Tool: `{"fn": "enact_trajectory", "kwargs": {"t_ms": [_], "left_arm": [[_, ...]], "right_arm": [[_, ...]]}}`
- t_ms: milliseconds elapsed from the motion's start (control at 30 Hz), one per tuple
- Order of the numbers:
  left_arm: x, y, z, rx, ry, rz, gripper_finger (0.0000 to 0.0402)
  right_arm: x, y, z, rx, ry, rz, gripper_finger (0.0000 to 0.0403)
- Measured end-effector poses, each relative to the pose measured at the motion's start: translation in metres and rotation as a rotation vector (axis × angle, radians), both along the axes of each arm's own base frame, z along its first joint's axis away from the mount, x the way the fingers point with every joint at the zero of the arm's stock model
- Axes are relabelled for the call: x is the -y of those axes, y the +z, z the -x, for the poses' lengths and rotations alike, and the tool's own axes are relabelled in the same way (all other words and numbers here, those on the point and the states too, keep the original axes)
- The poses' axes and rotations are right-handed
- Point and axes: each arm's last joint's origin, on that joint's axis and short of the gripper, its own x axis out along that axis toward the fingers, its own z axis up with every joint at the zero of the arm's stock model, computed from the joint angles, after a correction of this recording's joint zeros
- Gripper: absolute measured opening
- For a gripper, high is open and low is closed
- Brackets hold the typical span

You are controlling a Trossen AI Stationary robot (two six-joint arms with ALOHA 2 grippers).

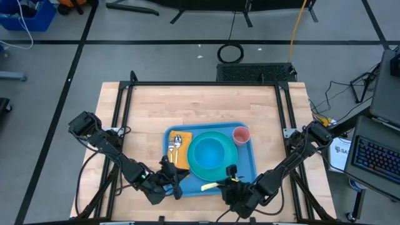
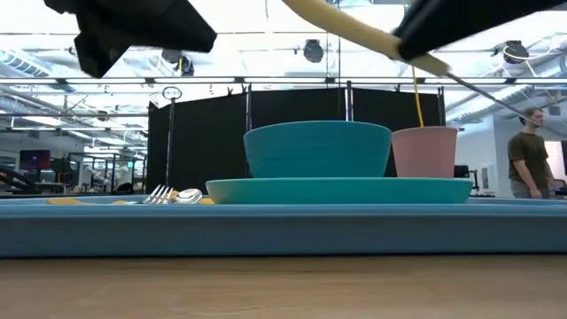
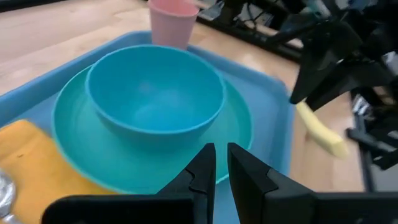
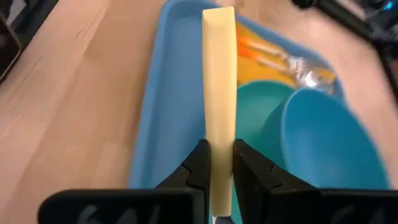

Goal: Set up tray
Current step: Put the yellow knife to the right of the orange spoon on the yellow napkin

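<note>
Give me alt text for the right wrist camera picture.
The right gripper pinches a flat pale yellow stick that reaches out over the blue tray on the wooden table. On the tray sit a teal plate, a blue bowl and an orange napkin with cutlery.

We see a light wooden table (image 1: pixel 206 106) with a black frame along its edges, filling the centre of the high view. One item rests directly on it: the blue tray (image 1: pixel 250 164), lower centre of the frame, near the table's bottom edge.

Overhead, table-level, two wrist views
</note>
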Motion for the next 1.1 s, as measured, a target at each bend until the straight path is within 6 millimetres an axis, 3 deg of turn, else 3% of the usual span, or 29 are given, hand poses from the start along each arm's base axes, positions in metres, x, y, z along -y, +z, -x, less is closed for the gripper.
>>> {"fn": "enact_trajectory", "kwargs": {"t_ms": [300, 600, 767, 1100], "left_arm": [[0.013, 0.017, -0.004, 0.148, -0.06, 0.062, 0.0044], [0.019, 0.025, -0.005, 0.229, -0.082, 0.181, 0.0049], [0.022, 0.03, -0.006, 0.253, -0.157, 0.206, 0.0091], [0.019, 0.025, -0.007, 0.21, -0.145, 0.206, 0.0198]], "right_arm": [[0.009, 0.008, -0.01, 0.034, 0.002, 0.146, 0.0033], [0.01, 0.008, -0.011, 0.033, 0.004, 0.164, 0.0033], [0.009, 0.008, -0.011, 0.029, 0.016, 0.179, 0.0033], [0.01, 0.012, -0.015, 0.068, 0.025, 0.254, 0.0033]]}}
